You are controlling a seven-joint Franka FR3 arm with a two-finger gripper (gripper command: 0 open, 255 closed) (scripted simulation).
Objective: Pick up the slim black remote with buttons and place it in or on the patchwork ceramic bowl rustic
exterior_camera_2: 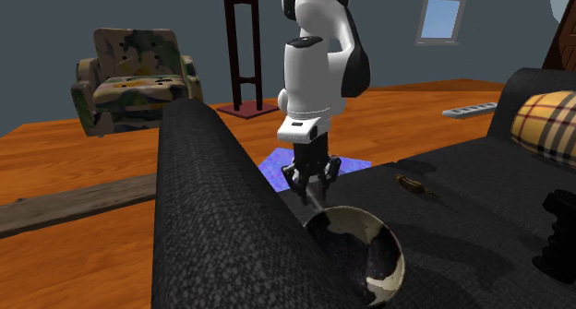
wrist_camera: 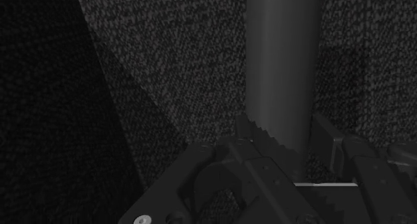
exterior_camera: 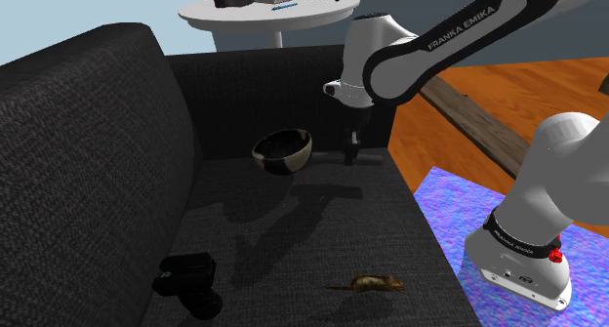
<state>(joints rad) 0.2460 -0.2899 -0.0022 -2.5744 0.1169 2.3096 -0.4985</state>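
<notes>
dark remote (wrist_camera: 277, 55) clasped in gripper (exterior_camera_2: 313, 180), buttons hidden, bowl (exterior_camera_2: 374, 235) partly behind sofa back (exterior_camera_2: 212, 215)

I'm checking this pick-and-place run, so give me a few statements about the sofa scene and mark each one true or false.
1. The bowl sits on the seat of the dark sofa. True.
2. The remote lies inside the bowl. False: it is clasped by the end effector, beside the bowl.
3. A black camera lies on the sofa seat. True.
4. The small brown object is in the bowl. False: it lies on the seat, well apart from the bowl.
</notes>
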